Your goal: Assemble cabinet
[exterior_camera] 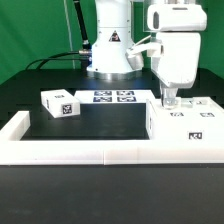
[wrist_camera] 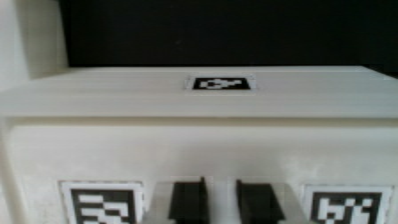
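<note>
The large white cabinet body [exterior_camera: 186, 124] stands at the exterior view's right, against the border rail, with several markers on its top. My gripper [exterior_camera: 168, 100] reaches straight down onto its top edge. In the wrist view the two dark fingers [wrist_camera: 187, 202] stand close together between two markers, and my gripper [wrist_camera: 221, 202] holds a narrow strip of the white cabinet body [wrist_camera: 196, 140] in the gap. A smaller white block [exterior_camera: 60, 103] with markers lies apart on the black table at the exterior view's left.
The marker board [exterior_camera: 113, 97] lies flat near the robot's base. A long low white border rail [exterior_camera: 70, 150] runs along the front and up the exterior view's left side. The robot's base [exterior_camera: 110, 55] stands at the back.
</note>
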{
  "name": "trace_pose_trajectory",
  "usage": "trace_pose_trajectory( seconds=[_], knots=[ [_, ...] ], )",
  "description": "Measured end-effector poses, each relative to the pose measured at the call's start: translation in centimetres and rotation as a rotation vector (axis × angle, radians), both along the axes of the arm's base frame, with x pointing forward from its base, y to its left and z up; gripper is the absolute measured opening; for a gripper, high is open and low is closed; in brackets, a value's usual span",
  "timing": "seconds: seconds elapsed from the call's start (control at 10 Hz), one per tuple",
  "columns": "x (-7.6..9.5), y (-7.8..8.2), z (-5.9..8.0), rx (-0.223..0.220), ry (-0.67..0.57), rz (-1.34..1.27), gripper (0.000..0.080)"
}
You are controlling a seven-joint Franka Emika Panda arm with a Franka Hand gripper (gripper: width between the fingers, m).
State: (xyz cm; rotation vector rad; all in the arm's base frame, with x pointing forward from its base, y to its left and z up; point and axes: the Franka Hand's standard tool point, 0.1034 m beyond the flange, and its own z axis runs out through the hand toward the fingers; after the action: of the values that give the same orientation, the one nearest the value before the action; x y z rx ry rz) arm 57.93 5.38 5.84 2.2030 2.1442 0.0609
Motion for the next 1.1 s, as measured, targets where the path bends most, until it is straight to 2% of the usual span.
trace_pose_trajectory(
  seconds=[0.3, 0.4, 0.5, 0.6, 0.7, 0.8, 0.9, 1.0, 1.1],
  knots=[
    [0.0, 0.0, 0.0, -0.006, 0.015, -0.002, 0.0074],
    [0.0, 0.1, 0.0, -0.006, 0.015, -0.005, 0.0169],
    [0.0, 0.1, 0.0, -0.006, 0.015, -0.004, 0.0169],
    [0.0, 0.1, 0.0, -0.006, 0.015, -0.004, 0.0360],
    [0.0, 0.1, 0.1, -0.007, 0.014, -0.003, 0.0360],
    [-0.1, 0.1, 0.3, -0.008, 0.012, -0.002, 0.0556],
    [-0.4, 0.1, 0.5, -0.008, 0.011, -0.005, 0.0556],
    [-0.9, 0.1, 0.8, -0.010, 0.009, -0.006, 0.0726],
    [-1.3, 0.0, 1.1, -0.013, 0.008, -0.006, 0.0777]
  ],
)
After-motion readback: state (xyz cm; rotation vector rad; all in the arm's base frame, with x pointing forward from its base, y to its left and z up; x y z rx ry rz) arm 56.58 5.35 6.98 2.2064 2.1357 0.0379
